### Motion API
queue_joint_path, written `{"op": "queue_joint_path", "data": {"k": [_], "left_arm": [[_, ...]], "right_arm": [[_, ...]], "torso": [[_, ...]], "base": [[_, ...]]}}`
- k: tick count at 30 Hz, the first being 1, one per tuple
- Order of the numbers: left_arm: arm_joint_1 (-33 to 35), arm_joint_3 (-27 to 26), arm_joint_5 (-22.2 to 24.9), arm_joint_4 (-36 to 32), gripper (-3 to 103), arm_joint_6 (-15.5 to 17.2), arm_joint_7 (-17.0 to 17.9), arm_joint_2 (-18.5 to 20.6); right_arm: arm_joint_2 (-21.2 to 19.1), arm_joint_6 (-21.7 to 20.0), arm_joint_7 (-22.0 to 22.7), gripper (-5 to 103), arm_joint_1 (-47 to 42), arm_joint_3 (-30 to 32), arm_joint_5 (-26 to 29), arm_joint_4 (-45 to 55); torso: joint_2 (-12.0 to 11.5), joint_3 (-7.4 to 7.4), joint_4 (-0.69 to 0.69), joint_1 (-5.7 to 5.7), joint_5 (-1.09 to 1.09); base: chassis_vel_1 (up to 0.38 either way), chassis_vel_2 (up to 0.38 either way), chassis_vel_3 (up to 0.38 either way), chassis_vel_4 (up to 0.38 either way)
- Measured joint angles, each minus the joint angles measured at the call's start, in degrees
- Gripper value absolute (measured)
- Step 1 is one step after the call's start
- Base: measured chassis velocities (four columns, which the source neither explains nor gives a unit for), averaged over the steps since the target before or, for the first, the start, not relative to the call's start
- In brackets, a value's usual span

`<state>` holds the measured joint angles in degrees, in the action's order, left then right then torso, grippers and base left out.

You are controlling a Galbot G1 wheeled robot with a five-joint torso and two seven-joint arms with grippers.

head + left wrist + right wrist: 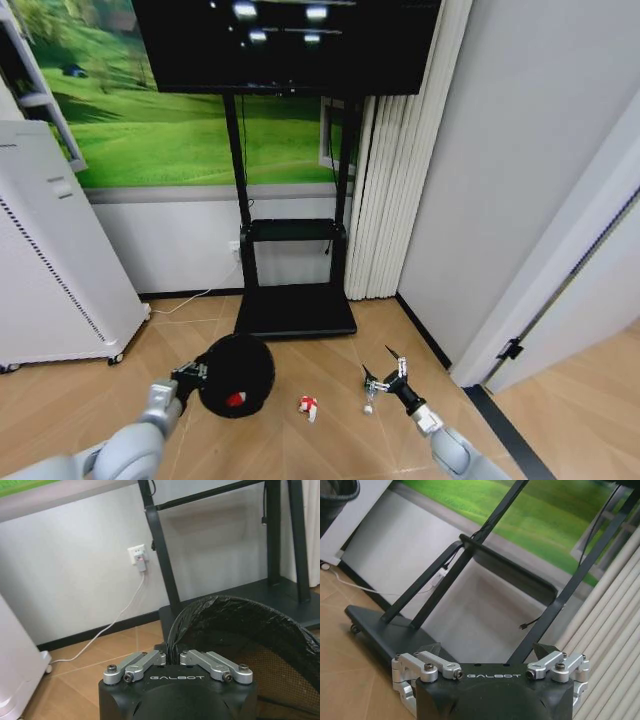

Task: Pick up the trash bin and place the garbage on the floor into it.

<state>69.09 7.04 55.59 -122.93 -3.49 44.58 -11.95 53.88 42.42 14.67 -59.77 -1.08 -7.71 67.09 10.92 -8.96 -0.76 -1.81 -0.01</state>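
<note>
Bin, the small black round lined trash bin [238, 374], hangs pinched in the left gripper [196, 376] with one red scrap inside, while the spread-open, empty right gripper [385, 377] hovers above the clear bottle [368, 407], the red-and-white wrapper [308, 406] unclaimed.

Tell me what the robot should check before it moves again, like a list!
1. Left gripper holding the trash bin: ok, shut on its rim.
2. Bin open to take trash: ok, a red piece already shows inside.
3. Right gripper ready to grab: ok, open.
4. Wrapper on the floor: not ok, not picked up.
5. Small bottle below the right gripper: not ok, not grabbed.
</note>
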Motion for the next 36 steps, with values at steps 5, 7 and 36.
{"op": "queue_joint_path", "data": {"k": [5, 7, 36], "left_arm": [[0.75, -0.35, 2.21, -1.6, 7, -0.42, 3.31, 2.11], [0.79, -0.34, 2.79, -1.85, 7, -0.42, 3.93, 2.56], [-7.01, 1.01, 5.62, 12.96, 7, -2.11, -2.37, 7.59]], "right_arm": [[2.17, 0.0, -0.05, 100, 3.24, -3.78, -0.44, -5.37], [2.77, 0.0, -0.07, 100, 3.84, -4.41, -0.23, -6.44], [14.99, -1.58, -3.92, 100, 5.98, -8.51, 4.58, -16.86]], "torso": [[0.0, -0.01, -0.01, 0.0, 0.0], [0.0, -0.01, -0.02, 0.0, 0.01], [0.0, -0.01, -0.02, 0.0, 0.0]], "base": [[0.0, 0.0, 0.0, 0.0], [0.0, 0.0, 0.0, 0.0], [0.0, 0.0, 0.0, 0.0]]}}
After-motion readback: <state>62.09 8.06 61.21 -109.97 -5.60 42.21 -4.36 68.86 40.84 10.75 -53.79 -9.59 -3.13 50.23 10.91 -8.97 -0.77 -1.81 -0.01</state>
